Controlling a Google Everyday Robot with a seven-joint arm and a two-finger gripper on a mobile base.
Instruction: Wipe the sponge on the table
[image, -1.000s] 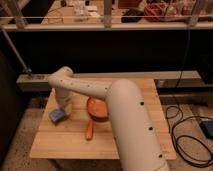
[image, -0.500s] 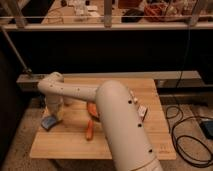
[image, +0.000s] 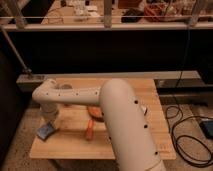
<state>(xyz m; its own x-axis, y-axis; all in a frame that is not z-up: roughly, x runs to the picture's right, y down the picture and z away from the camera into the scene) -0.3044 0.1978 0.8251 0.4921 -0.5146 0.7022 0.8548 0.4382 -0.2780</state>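
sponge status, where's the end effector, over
End effector down at left edge of the table, right over the sponge. Sponge flat on the wood by that edge. Orange stick to its right, apart.

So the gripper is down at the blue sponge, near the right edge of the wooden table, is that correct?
Not quite. The sponge lies near the left edge of the table as seen in the picture, not the right edge. The camera view shows this. The gripper is indeed down at the sponge.
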